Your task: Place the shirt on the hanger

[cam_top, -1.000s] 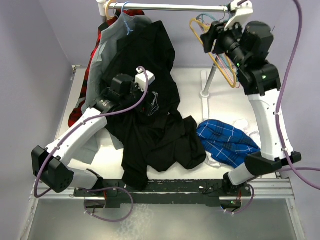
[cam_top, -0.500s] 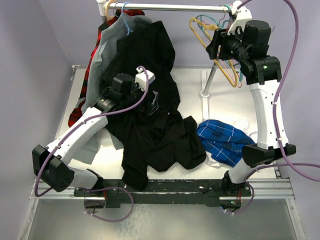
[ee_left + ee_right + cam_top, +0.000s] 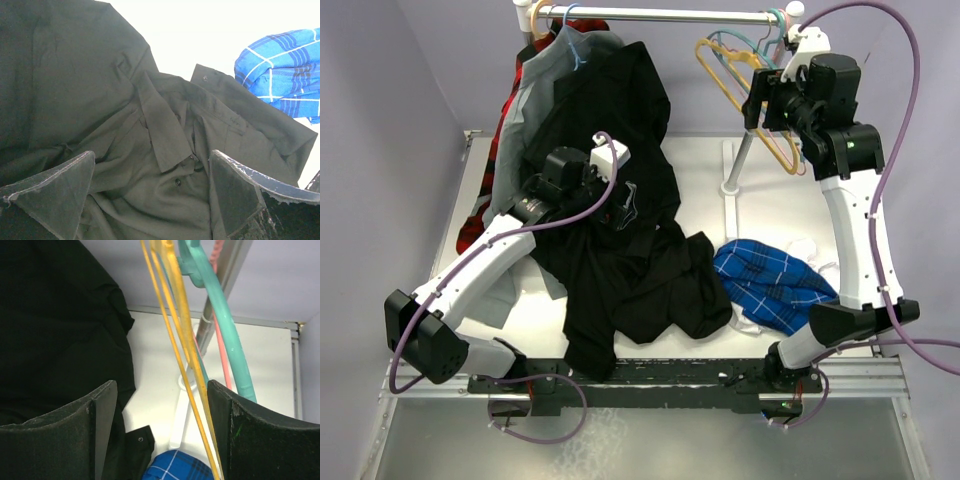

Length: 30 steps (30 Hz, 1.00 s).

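The right gripper (image 3: 757,100) is up at about 1 o'clock of the top view, beside the rail (image 3: 660,14), because the hanger (image 3: 772,150) hangs there from its hook among the spare ones. Its wrist view shows the jaws standing well apart with the thin yellow-orange bars of the hanger (image 3: 190,335) running between them and neither pad touching, so nothing is gripped; the teal hanger (image 3: 225,330) and pink hanger (image 3: 220,345) sit just at 3 o'clock of it, close enough to be caught by mistake. The shirt (image 3: 630,280) lies crumpled on the table (image 3: 710,170) near the centre, spilling toward 6 o'clock, with the blue-checked shirt (image 3: 770,285) near it at 3 o'clock. The left gripper (image 3: 620,205) hovers over it from 9 o'clock, its claw spread fully wide and empty, aimed at the collar and button placket (image 3: 170,150), likely because the neck opening is where a hanger must enter. The task looks barely begun.
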{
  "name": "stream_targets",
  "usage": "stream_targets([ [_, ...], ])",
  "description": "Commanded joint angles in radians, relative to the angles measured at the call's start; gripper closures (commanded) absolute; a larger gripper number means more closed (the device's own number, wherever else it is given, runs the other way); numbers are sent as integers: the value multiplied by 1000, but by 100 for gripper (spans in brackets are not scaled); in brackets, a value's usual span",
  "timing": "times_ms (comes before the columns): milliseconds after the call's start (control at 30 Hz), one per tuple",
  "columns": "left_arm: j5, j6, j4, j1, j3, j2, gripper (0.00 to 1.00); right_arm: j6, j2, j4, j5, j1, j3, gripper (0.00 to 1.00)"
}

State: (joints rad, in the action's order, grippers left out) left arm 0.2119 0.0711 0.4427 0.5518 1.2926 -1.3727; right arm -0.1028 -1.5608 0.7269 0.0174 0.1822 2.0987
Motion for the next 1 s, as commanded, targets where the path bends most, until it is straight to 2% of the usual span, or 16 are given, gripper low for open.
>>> stream_targets([
  [0, 4, 30, -34, -5, 15, 13, 1, 20, 43, -76, 68, -3, -41, 25],
  [567, 41, 32, -52, -7, -9, 12, 1, 40, 31, -151, 127, -2, -138, 28],
  [667, 43, 31, -52, -7, -9, 9, 1, 40, 24, -157, 117, -2, -140, 34],
  [967, 47, 31, -50, -7, -10, 6, 1, 39, -3, -196, 60, -3, -136, 70],
])
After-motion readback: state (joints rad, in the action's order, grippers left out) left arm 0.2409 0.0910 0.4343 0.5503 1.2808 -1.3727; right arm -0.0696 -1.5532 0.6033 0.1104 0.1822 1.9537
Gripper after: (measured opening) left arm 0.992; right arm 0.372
